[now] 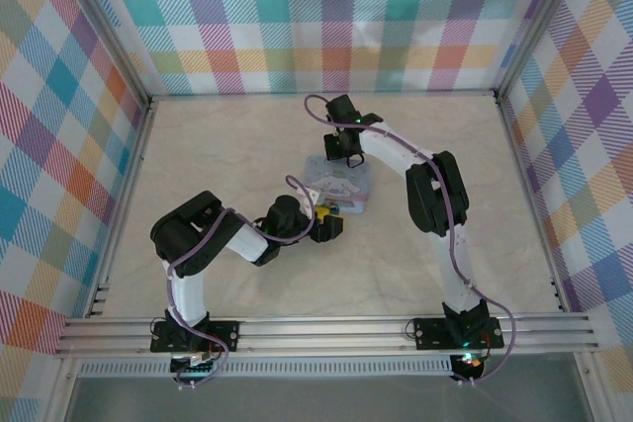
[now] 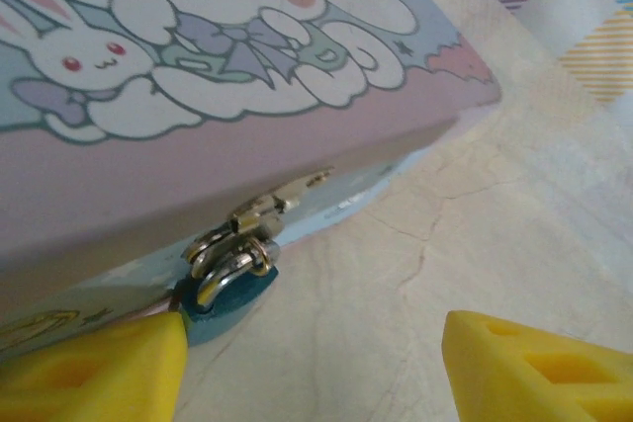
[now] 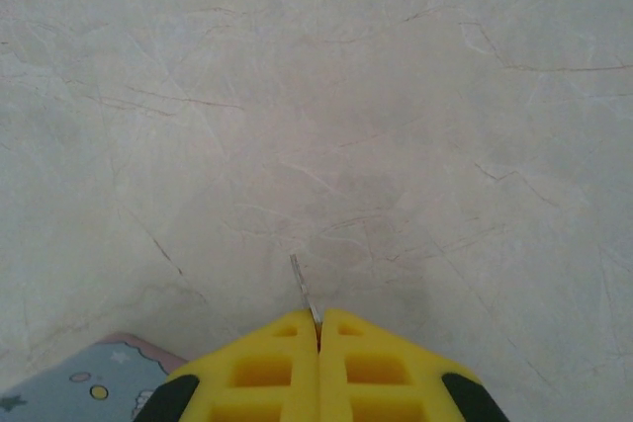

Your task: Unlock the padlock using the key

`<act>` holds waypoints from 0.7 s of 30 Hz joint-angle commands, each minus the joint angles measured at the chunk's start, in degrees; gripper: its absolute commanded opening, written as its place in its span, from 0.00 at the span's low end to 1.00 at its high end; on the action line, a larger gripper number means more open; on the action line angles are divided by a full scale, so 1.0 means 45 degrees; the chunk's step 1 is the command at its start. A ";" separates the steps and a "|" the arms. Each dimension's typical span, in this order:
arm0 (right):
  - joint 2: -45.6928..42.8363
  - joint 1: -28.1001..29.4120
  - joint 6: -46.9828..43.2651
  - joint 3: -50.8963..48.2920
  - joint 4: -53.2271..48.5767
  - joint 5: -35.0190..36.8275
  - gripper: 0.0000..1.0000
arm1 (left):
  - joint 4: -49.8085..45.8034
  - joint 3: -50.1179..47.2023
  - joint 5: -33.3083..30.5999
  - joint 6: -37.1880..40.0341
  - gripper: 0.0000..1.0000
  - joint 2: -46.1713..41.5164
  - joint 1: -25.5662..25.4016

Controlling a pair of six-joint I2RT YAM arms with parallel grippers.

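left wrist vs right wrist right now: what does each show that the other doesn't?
Left wrist's extra: the tin's clasp with a silver loop through it, likely the padlock, and the left gripper with fingers apart. Right wrist's extra: the right gripper shut on a thin metal tip, likely the key. Shared: tin and table.

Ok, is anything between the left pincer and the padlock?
Nothing. In the left wrist view the padlock hangs from the clasp of the tin, right by one yellow finger of the open left pincer; bare tabletop lies between its fingers.
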 commanded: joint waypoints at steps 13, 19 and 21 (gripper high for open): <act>-0.0351 0.0252 -0.0159 -0.0859 -0.0459 -0.0319 0.00 | 0.0437 0.1081 0.0055 -0.0832 0.70 0.0598 0.0056; -0.0407 0.0262 -0.0160 -0.0945 -0.0432 -0.0285 0.00 | -0.0970 0.0757 -0.3687 -0.0012 0.76 -0.0103 -0.0585; -0.0427 0.0268 -0.0154 -0.0940 -0.0417 -0.0357 0.00 | -0.1332 0.0838 -0.4317 0.0203 0.77 -0.0182 -0.0679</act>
